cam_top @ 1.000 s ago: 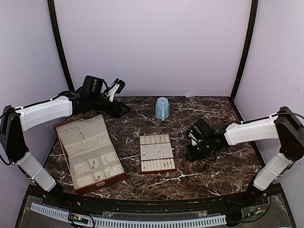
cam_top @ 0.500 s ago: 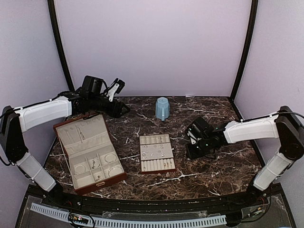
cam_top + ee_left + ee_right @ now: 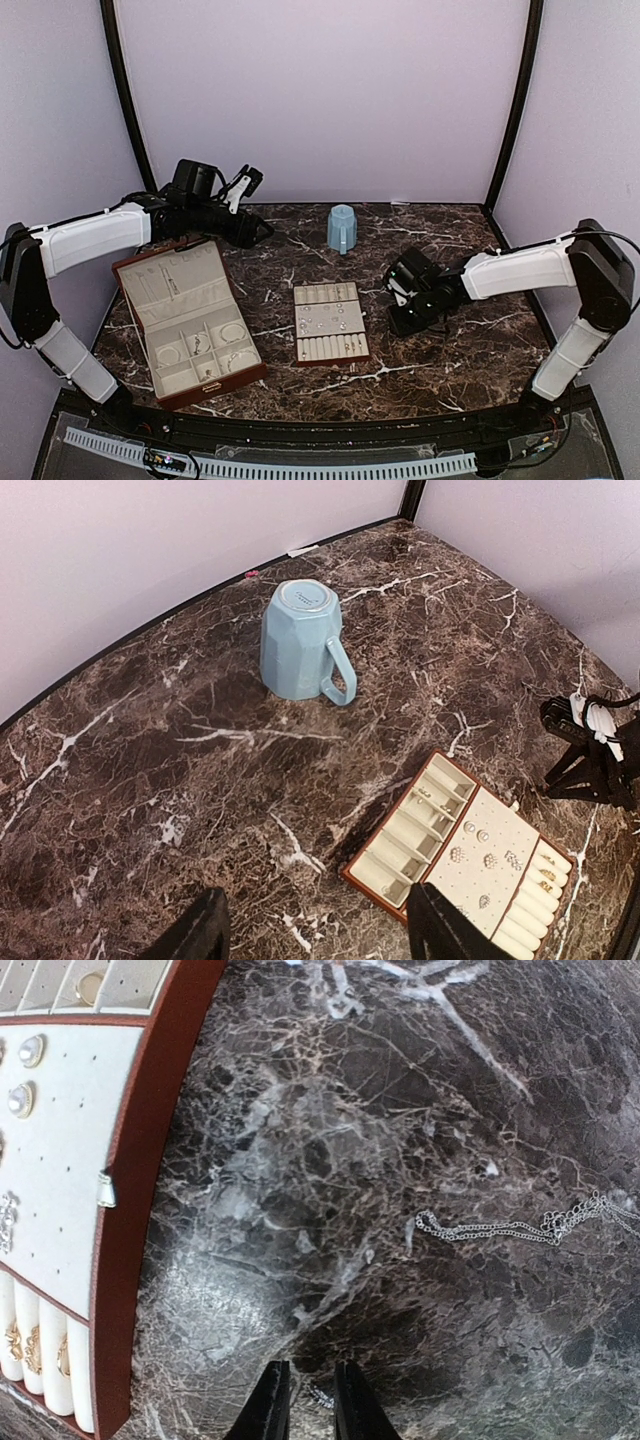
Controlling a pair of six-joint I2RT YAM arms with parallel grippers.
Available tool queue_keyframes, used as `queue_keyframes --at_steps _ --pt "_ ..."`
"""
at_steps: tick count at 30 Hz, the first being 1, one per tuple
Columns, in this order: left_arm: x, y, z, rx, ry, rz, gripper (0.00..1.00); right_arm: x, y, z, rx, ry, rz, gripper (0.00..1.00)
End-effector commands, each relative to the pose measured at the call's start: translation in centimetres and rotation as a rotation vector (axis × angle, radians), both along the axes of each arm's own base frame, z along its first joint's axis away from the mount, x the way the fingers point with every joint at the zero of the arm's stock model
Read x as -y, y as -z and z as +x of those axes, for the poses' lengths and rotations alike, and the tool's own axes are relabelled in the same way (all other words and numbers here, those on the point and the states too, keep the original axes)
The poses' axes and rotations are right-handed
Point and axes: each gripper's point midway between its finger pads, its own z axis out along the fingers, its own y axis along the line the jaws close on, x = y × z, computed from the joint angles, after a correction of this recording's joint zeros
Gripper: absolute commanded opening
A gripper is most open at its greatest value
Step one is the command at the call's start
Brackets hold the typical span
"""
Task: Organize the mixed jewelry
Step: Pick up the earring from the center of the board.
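Tbl (image 3: 480, 350): 1 mug (image 3: 342, 228), 1 box (image 3: 188, 320), 1 tray (image 3: 330, 322), 1 stray chain (image 3: 500, 1230).

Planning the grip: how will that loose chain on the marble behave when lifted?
The chain looks fine-linked and lies in a wavy line, so it will likely go limp and dangle. It is thin and flat on the glossy table, so probably light, hard to pinch, apt to slide.

I work in a lab test booth: plain lilac walls (image 3: 320, 90) on black posts (image 3: 129, 100) box in my marble table (image 3: 450, 370), with a cable track (image 3: 300, 469) along its near edge.
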Motion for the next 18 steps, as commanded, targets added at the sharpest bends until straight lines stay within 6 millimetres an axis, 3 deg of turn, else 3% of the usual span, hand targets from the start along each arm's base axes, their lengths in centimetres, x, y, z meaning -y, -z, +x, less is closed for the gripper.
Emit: queue_keyframes --at_steps 1,11,18 --pt "-0.48 0.14 -0.67 -0.017 0.001 -0.004 0.63 -0.57 -0.17 0.09 0.011 -0.026 -0.016 0.16" --pt "-0.52 0.1 -0.66 -0.017 -0.001 -0.005 0.63 -0.49 0.19 0.01 0.008 -0.031 -0.035 0.14" --pt "-0.5 0.08 -0.7 -0.016 0.001 -0.006 0.63 -0.51 0.18 0.17 0.009 -0.018 -0.037 0.06"
